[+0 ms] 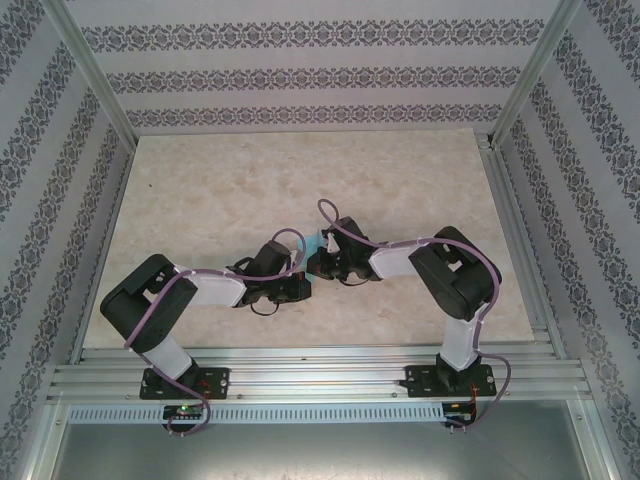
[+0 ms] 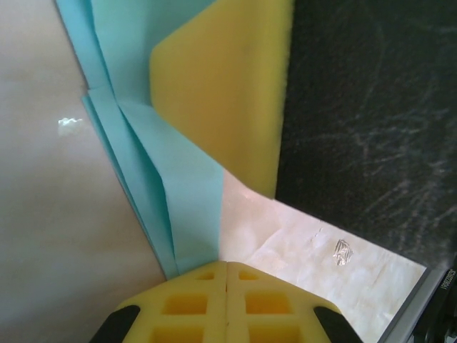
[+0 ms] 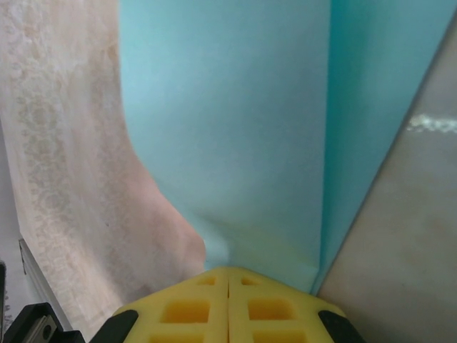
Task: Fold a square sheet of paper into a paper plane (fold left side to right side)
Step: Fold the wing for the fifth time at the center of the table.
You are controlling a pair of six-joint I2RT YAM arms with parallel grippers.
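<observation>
The light-blue sheet of paper is a narrow creased shape held between the two arms at mid-table, mostly hidden from above. In the left wrist view the paper shows lengthwise folds and runs down into my left gripper, whose yellow fingers are closed together on its lower end. A yellow finger of the right gripper lies against the paper's upper part. In the right wrist view the paper wrinkles where it enters my right gripper, shut on its edge. From above, the left gripper and right gripper nearly touch.
The beige marbled tabletop spreads around the arms, enclosed by patterned walls and aluminium posts. An aluminium rail carries both arm bases along the near edge. Purple cables loop over both arms.
</observation>
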